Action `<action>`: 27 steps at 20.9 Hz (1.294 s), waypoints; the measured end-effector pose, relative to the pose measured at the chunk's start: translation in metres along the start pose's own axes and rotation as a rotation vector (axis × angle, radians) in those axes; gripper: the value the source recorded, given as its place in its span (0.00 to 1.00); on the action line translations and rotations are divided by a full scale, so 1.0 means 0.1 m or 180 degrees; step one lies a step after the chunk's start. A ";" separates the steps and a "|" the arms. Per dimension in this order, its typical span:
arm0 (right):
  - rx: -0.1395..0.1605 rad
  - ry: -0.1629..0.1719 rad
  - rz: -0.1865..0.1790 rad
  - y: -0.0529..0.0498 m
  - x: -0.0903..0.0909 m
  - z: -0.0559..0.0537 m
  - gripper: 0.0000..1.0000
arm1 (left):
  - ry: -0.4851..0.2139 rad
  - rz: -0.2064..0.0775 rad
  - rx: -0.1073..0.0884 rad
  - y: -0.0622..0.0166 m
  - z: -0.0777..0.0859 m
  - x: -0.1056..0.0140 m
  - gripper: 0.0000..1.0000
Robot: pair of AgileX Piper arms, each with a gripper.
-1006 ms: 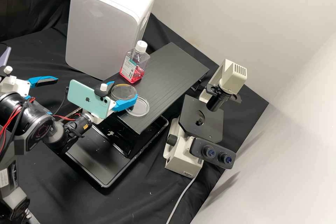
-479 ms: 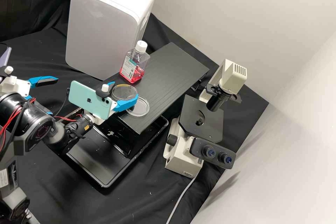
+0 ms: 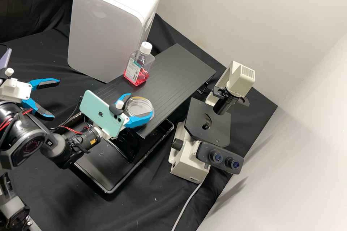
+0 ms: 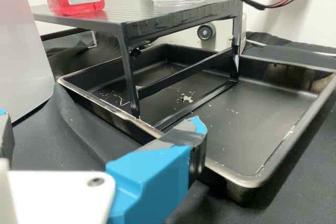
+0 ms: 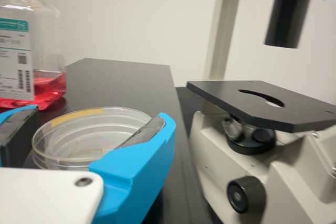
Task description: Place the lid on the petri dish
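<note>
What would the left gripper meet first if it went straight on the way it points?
The left gripper would probably meet the near rim of the black tray first, below the raised platform; depth is unclear.

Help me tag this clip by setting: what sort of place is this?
Probably a biology lab: a microscope, a bottle of pink liquid on a black rack, and a clear petri dish lid gripped by the right end effector.

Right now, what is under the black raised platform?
A black tray lies under the platform. The platform's legs stand inside it, and white specks dot its floor. The bench beneath the tray is covered by it.
</note>
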 end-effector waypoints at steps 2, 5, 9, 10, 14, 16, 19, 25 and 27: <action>0.0042 -0.0005 -0.0004 0.01 -0.01 0.02 0.00 | 0.0003 0.0000 -0.0001 0.000 0.00 0.00 1.00; 0.0041 -0.0015 -0.0016 0.01 -0.04 0.04 0.00 | 0.0003 0.0000 -0.0001 0.000 0.00 0.00 1.00; 0.0059 -0.0005 -0.0029 0.01 -0.05 0.05 0.00 | 0.0003 0.0000 -0.0001 0.000 0.00 0.00 1.00; 0.0059 -0.0005 -0.0029 0.01 -0.05 0.05 0.00 | 0.0003 0.0000 -0.0001 0.000 0.00 0.00 1.00; 0.0072 -0.0004 -0.0045 0.00 -0.04 0.05 1.00 | 0.0003 0.0000 -0.0001 0.000 0.00 0.00 1.00; 0.0070 -0.0002 -0.0047 0.00 -0.04 0.06 1.00 | 0.0003 0.0000 -0.0001 0.000 0.00 0.00 1.00; 0.0062 -0.0015 -0.0059 0.01 -0.04 0.07 1.00 | 0.0003 0.0000 -0.0001 0.000 0.00 0.00 1.00; 0.0064 -0.0074 -0.0123 -0.01 -0.05 0.08 1.00 | 0.0008 -0.0005 -0.0003 -0.004 0.00 0.00 1.00; 0.0064 -0.0074 -0.0123 -0.01 -0.05 0.08 1.00 | 0.0010 -0.0016 -0.0002 -0.012 0.00 0.00 1.00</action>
